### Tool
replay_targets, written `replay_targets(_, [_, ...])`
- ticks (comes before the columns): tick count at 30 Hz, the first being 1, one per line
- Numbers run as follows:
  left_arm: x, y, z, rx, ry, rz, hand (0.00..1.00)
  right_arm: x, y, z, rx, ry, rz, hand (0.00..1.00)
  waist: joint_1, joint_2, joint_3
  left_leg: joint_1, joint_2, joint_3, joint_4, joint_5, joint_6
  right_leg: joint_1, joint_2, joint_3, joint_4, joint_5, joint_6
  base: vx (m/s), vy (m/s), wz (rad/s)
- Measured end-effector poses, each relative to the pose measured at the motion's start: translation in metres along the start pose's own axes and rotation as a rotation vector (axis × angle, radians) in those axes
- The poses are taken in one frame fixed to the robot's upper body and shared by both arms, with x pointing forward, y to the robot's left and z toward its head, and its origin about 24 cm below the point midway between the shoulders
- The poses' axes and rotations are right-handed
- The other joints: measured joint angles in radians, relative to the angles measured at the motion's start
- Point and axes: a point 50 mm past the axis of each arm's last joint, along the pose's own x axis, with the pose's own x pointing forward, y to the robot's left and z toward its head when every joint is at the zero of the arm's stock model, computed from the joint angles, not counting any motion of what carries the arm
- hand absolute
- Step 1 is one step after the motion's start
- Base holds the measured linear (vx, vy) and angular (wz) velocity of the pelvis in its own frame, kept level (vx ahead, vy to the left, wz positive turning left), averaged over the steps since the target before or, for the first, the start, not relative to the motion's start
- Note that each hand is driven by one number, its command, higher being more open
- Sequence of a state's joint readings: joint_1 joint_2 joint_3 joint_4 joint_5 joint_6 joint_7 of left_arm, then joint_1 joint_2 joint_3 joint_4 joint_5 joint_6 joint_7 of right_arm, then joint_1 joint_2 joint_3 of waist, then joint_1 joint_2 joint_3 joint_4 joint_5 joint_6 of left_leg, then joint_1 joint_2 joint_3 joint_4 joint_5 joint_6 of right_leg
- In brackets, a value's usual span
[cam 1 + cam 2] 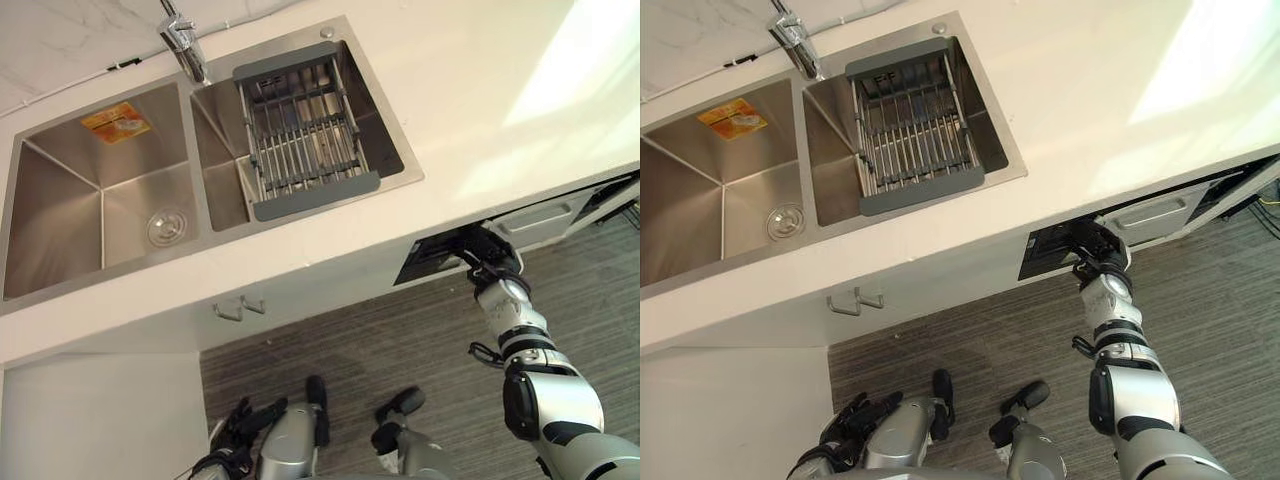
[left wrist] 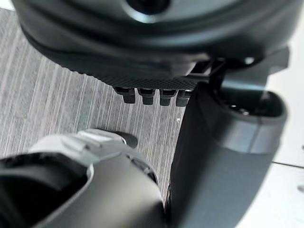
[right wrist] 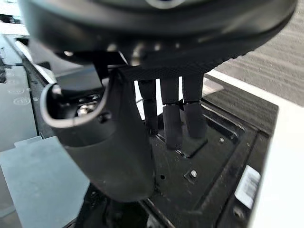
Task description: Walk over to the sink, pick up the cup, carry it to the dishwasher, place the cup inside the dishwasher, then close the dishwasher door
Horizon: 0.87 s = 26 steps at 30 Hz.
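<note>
White counter (image 1: 480, 120) spreads above and beyond the right hand (image 1: 492, 256). The steel sink (image 1: 60, 210) lies well off to that hand's left, with a grey drying rack (image 1: 300, 130) in the basin nearer to it. Right at the hand, under the counter's lip, is the dishwasher door (image 1: 432, 258). It appears as a dark strip with screws and a label, and looks slightly ajar.

The right hand is nearly closed, its fingers (image 3: 172, 118) curled with the tips on that dark panel. The thumb stands apart and the hand grips nothing. The left hand (image 1: 245, 420) hangs low, well apart from the right, loosely relaxed and empty.

Neither hand has the cup. Where it sits I cannot tell, though most likely it is behind the door, inside the dishwasher.

That makes closing the door the step in hand. The push should go through the fingers, straight along the door's swing and near the middle of its top edge so it does not twist. The thumb should stay clear of the gap under the counter. The pressure should be steady until the latch catches, with no slapping.
</note>
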<state>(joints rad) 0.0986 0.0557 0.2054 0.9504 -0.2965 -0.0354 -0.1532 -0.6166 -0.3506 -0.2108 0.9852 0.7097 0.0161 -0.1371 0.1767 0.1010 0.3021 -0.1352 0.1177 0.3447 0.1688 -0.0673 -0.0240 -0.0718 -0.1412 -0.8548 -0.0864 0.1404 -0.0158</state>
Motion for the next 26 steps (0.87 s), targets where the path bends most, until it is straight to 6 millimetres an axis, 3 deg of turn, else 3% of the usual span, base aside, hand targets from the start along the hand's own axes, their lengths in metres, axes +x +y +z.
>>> replay_targets(2, [0.0, 0.0, -0.001, -0.001, 0.003, -0.001, 1.0, -0.008, -0.009, -0.023, 0.023, 0.03, 0.02, 1.0, -0.001, -0.003, -0.001, 0.017, 0.0, 0.014, -0.022, -0.003, -0.004, 0.0, 0.003, 0.014, 0.0, 0.002, 0.0, -0.03, 0.15, -0.23])
replay_targets(5, [-0.001, 0.002, -0.004, -0.026, 0.007, 0.005, 1.0, -0.033, -0.038, -0.084, 0.08, 0.16, 0.002, 1.0, -0.006, -0.019, -0.011, 0.036, -0.001, 0.044, -0.029, -0.013, -0.008, -0.002, 0.003, 0.044, 0.0, 0.004, 0.003, 0.0, 0.138, -0.28])
replay_targets(7, [-0.002, 0.008, -0.008, -0.093, 0.013, 0.034, 1.0, -0.068, -0.068, -0.144, 0.124, 0.325, -0.072, 1.0, -0.025, -0.043, -0.024, 0.052, -0.001, 0.076, -0.038, -0.027, -0.012, -0.006, 0.004, 0.076, 0.0, 0.007, 0.007, 0.02, 0.137, -0.42])
replay_targets(8, [-0.003, 0.011, -0.008, -0.113, 0.013, 0.045, 1.0, -0.078, -0.076, -0.159, 0.123, 0.373, -0.102, 1.0, -0.032, -0.05, -0.029, 0.054, -0.002, 0.083, -0.042, -0.029, -0.012, -0.008, 0.004, 0.083, 0.0, 0.007, 0.009, 0.02, 0.117, -0.34])
replay_targets(10, [-0.003, 0.016, -0.006, -0.155, -0.002, 0.074, 1.0, -0.121, -0.111, -0.205, 0.065, 0.559, -0.226, 1.0, -0.065, -0.08, -0.052, 0.062, -0.009, 0.098, -0.061, -0.031, -0.012, -0.018, 0.0, 0.097, 0.001, 0.009, 0.015, 0.05, 0.129, -0.2])
replay_targets(13, [-0.003, 0.015, -0.004, -0.166, -0.015, 0.08, 1.0, -0.136, -0.132, -0.21, 0.042, 0.571, -0.285, 1.0, -0.09, -0.095, -0.064, 0.087, -0.021, 0.111, -0.089, -0.031, -0.011, -0.022, -0.016, 0.115, 0.032, 0.004, 0.027, 0.04, 0.127, -0.13])
replay_targets(16, [0.0, 0.006, -0.005, -0.155, -0.011, 0.067, 1.0, -0.148, -0.154, -0.209, -0.067, 0.621, -0.308, 1.0, -0.122, -0.096, -0.077, 0.13, -0.041, 0.073, -0.12, -0.037, 0.001, -0.04, -0.099, 0.121, 0.231, -0.079, 0.043, 0.06, 0.191, 0.4])
replay_targets(17, [0.001, 0.003, -0.001, -0.13, -0.014, 0.057, 1.0, -0.154, -0.161, -0.211, -0.081, 0.644, -0.325, 1.0, -0.127, -0.097, -0.081, 0.148, -0.054, 0.052, -0.134, -0.035, 0.007, -0.067, -0.151, 0.136, 0.36, -0.115, 0.019, 0.08, 0.187, 0.62])
replay_targets(18, [0.001, 0.003, -0.002, -0.101, 0.0, 0.051, 1.0, -0.16, -0.167, -0.212, -0.087, 0.663, -0.338, 1.0, -0.134, -0.102, -0.085, 0.167, -0.069, 0.025, -0.144, -0.037, 0.016, -0.094, -0.196, 0.181, 0.482, -0.137, -0.008, 0.1, 0.2, 0.67])
replay_targets(19, [0.001, 0.003, -0.003, -0.085, 0.011, 0.051, 1.0, -0.162, -0.169, -0.213, -0.088, 0.675, -0.346, 1.0, -0.14, -0.104, -0.088, 0.175, -0.075, 0.007, -0.148, -0.038, 0.023, -0.103, -0.21, 0.223, 0.525, -0.138, -0.01, 0.11, 0.161, 0.86])
replay_targets(20, [0.002, 0.002, -0.004, -0.051, 0.031, 0.052, 1.0, -0.17, -0.17, -0.22, -0.075, 0.701, -0.354, 1.0, -0.152, -0.104, -0.093, 0.193, -0.082, -0.041, -0.155, -0.037, 0.046, -0.12, -0.214, 0.325, 0.59, -0.155, 0.001, 0.16, 0.072, 1.11])
replay_targets(21, [0.002, 0.004, -0.002, -0.026, 0.033, 0.062, 1.0, -0.174, -0.167, -0.225, -0.024, 0.701, -0.359, 1.0, -0.175, -0.099, -0.101, 0.189, -0.071, -0.093, -0.153, -0.041, 0.055, -0.128, -0.148, 0.436, 0.585, -0.213, 0.034, 0.16, -0.004, 1.14])
replay_targets(22, [0.002, 0.005, -0.001, -0.027, 0.032, 0.069, 1.0, -0.174, -0.166, -0.225, -0.022, 0.702, -0.353, 1.0, -0.184, -0.098, -0.1, 0.189, -0.062, -0.114, -0.153, -0.041, 0.055, -0.131, -0.108, 0.479, 0.572, -0.233, 0.034, 0.16, -0.095, 1.25])
replay_targets(23, [0.003, 0.007, 0.002, -0.033, 0.034, 0.091, 1.0, -0.172, -0.162, -0.226, -0.039, 0.696, -0.319, 1.0, -0.202, -0.094, -0.098, 0.189, -0.042, -0.168, -0.154, -0.039, 0.051, -0.136, -0.006, 0.56, 0.518, -0.261, 0.025, 0.15, -0.137, 1.21])
replay_targets(24, [0.005, 0.008, 0.005, -0.029, 0.039, 0.101, 1.0, -0.172, -0.16, -0.226, -0.046, 0.682, -0.302, 1.0, -0.206, -0.098, -0.099, 0.192, -0.031, -0.205, -0.155, -0.03, 0.03, -0.151, 0.056, 0.586, 0.451, -0.26, 0.025, 0.16, -0.151, 1.17])
replay_targets(25, [0.005, 0.008, 0.006, -0.025, 0.044, 0.104, 1.0, -0.171, -0.159, -0.226, -0.058, 0.673, -0.289, 1.0, -0.206, -0.101, -0.101, 0.196, -0.029, -0.217, -0.157, -0.03, 0.023, -0.159, 0.074, 0.591, 0.407, -0.255, 0.028, 0.19, -0.17, 0.89])
replay_targets(26, [0.005, 0.01, 0.004, -0.026, 0.057, 0.114, 1.0, -0.17, -0.155, -0.226, -0.085, 0.657, -0.252, 1.0, -0.205, -0.122, -0.111, 0.209, -0.038, -0.222, -0.157, -0.038, 0.003, -0.156, 0.093, 0.616, 0.281, -0.182, 0.034, 0.13, -0.107, 0.43])
